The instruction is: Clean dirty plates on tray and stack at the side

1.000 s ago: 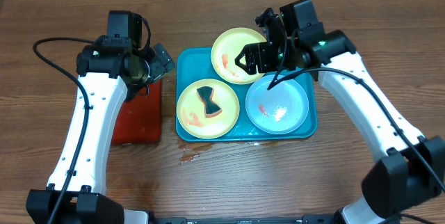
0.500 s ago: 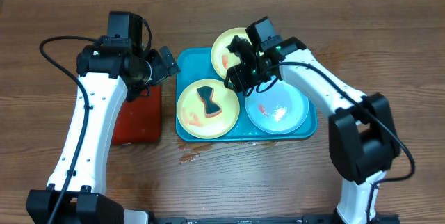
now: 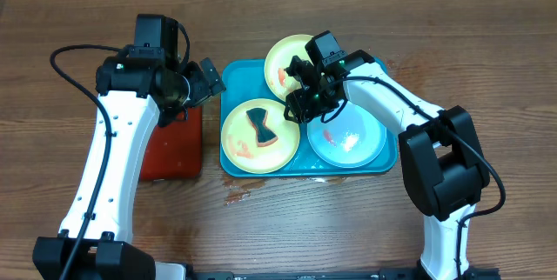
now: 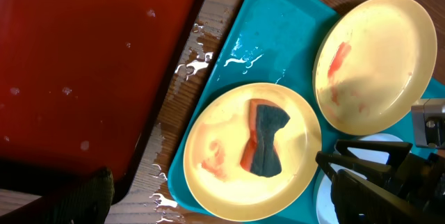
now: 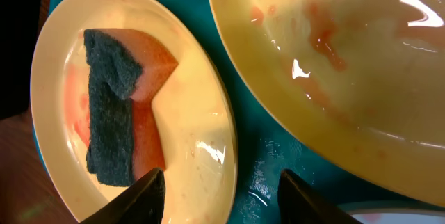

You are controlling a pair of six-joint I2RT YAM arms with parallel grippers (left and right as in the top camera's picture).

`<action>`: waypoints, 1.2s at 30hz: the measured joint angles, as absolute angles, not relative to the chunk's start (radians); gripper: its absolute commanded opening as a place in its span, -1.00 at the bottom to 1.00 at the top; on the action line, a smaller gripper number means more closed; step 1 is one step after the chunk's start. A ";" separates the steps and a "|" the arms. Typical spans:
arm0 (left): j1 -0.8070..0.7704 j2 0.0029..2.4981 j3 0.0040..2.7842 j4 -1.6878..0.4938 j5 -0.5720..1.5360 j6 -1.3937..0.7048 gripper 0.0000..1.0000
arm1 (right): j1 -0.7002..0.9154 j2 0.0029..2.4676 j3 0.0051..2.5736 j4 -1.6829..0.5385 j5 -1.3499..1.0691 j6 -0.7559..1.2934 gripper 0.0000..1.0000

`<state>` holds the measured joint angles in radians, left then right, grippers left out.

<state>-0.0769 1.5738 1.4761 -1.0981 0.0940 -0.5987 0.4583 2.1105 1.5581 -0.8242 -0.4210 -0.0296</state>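
The turquoise tray (image 3: 230,78) holds three plates. A yellow-green plate (image 3: 240,130) at the front left has red smears and carries a dark-and-orange sponge (image 3: 261,126). A second yellow-green plate (image 3: 291,61) with red smears lies at the back. A light blue plate (image 3: 355,137) lies at the front right. My right gripper (image 3: 300,106) is open and empty, low over the right rim of the sponge plate (image 5: 201,113), its fingers (image 5: 222,189) straddling that rim; the sponge (image 5: 115,106) is just left of it. My left gripper (image 3: 207,78) is open and empty above the tray's left edge.
A red tray (image 3: 172,145) with a black rim lies left of the turquoise tray and fills the upper left of the left wrist view (image 4: 83,57). Water splashes (image 3: 237,195) lie on the wooden table in front of the tray and between the trays (image 4: 188,64).
My right gripper has moved left and down from above the back and blue plates to the right rim of the sponge plate. The left arm has barely moved.
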 measured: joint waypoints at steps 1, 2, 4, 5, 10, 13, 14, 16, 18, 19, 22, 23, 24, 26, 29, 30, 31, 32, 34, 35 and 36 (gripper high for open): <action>-0.077 1.574 1.476 -1.098 0.094 -0.599 0.99 | 0.458 2.111 1.558 -0.823 -0.421 -0.030 0.08; -0.077 1.574 1.476 -1.098 0.094 -0.599 1.00 | 0.458 2.111 1.558 -0.823 -0.421 -0.030 0.07; -0.077 1.574 1.476 -1.099 0.094 -0.598 1.00 | 0.458 2.115 1.558 -0.821 -0.422 -0.030 0.04; -0.077 1.574 1.476 -1.099 0.094 -0.598 1.00 | 0.458 2.120 1.558 -0.819 -0.421 -0.030 0.04; -0.077 1.574 1.476 -1.100 0.094 -0.598 1.00 | 0.458 2.145 1.558 -0.812 -0.421 -0.025 -0.01; -0.077 1.574 1.476 -1.100 0.094 -0.598 1.00 | 0.459 2.149 1.558 -0.804 -0.421 -0.018 -0.04; -0.077 1.574 1.476 -1.100 0.094 -0.598 0.99 | 0.459 2.151 1.558 -0.802 -0.420 -0.015 -0.07; -0.077 1.574 1.476 -1.100 0.094 -0.598 1.00 | 0.459 2.155 1.558 -0.796 -0.417 -0.011 -0.17; -0.077 1.574 1.476 -1.100 0.094 -0.598 1.00 | 0.459 2.164 1.558 -0.792 -0.413 -0.001 -0.26; -0.077 1.574 1.476 -1.100 0.094 -0.598 0.99 | 0.459 2.171 1.558 -0.790 -0.411 0.006 -0.32; -0.077 1.574 1.476 -1.100 0.094 -0.598 1.00 | 0.459 2.178 1.559 -0.786 -0.410 0.023 -0.41; -0.077 1.574 1.475 -1.099 0.094 -0.598 0.99 | 0.459 2.178 1.559 -0.786 -0.410 0.027 -0.42; -0.077 1.574 1.473 -1.098 0.094 -0.598 0.99 | 0.459 2.178 1.559 -0.786 -0.408 0.031 -0.44; -0.077 1.574 1.457 -1.092 0.094 -0.598 0.99 | 0.459 2.178 1.559 -0.786 -0.405 0.036 -0.45; -0.077 1.574 1.413 -1.071 0.110 -0.596 0.99 | 0.459 2.178 1.559 -0.786 -0.403 0.041 -0.57; -0.077 1.574 1.393 -1.056 0.124 -0.592 0.98 | 0.459 2.178 1.559 -0.788 -0.402 0.042 -0.62; -0.077 1.574 1.367 -1.032 0.142 -0.589 1.00 | 0.459 2.179 1.559 -0.790 -0.403 0.045 -0.64; -0.077 1.574 1.349 -1.018 0.155 -0.586 1.00 | 0.459 2.180 1.559 -0.791 -0.403 0.048 -0.67; -0.077 1.574 1.308 -0.979 0.184 -0.579 0.96 | 0.460 2.182 1.559 -0.794 -0.404 0.052 -0.74; -0.079 1.574 1.288 -0.957 0.197 -0.576 0.89 | 0.461 2.182 1.559 -0.794 -0.404 0.052 -0.78; -0.083 1.574 1.270 -0.933 0.209 -0.574 0.82 | 0.461 2.182 1.559 -0.795 -0.403 0.053 -0.81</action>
